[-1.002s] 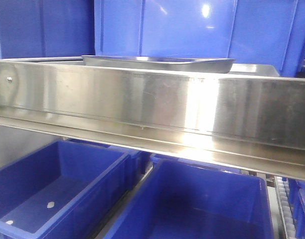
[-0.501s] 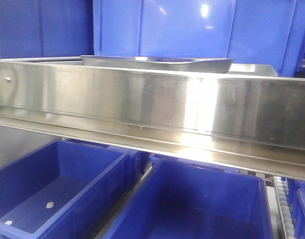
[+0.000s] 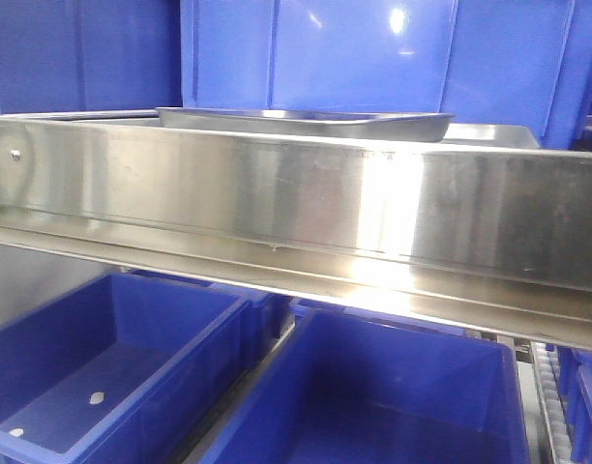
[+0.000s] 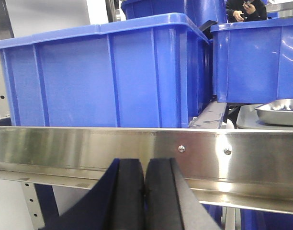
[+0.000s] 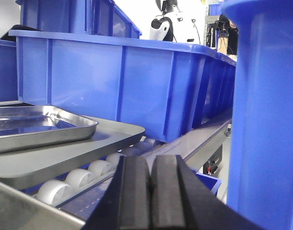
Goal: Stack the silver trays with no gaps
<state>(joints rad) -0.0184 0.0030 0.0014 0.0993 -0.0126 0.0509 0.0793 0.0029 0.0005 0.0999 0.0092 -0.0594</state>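
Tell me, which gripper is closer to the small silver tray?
Probably right. The right gripper sits beside the small silver tray; the left gripper sees the tray far off.

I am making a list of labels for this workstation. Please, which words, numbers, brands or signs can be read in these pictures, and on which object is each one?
None: no text can be read in any view.
The blue bins, the steel rail and the silver trays carry no visible print.
The black fingers of both grippers are unmarked.
The background equipment in the right wrist view is too small and blurred to show any lettering.
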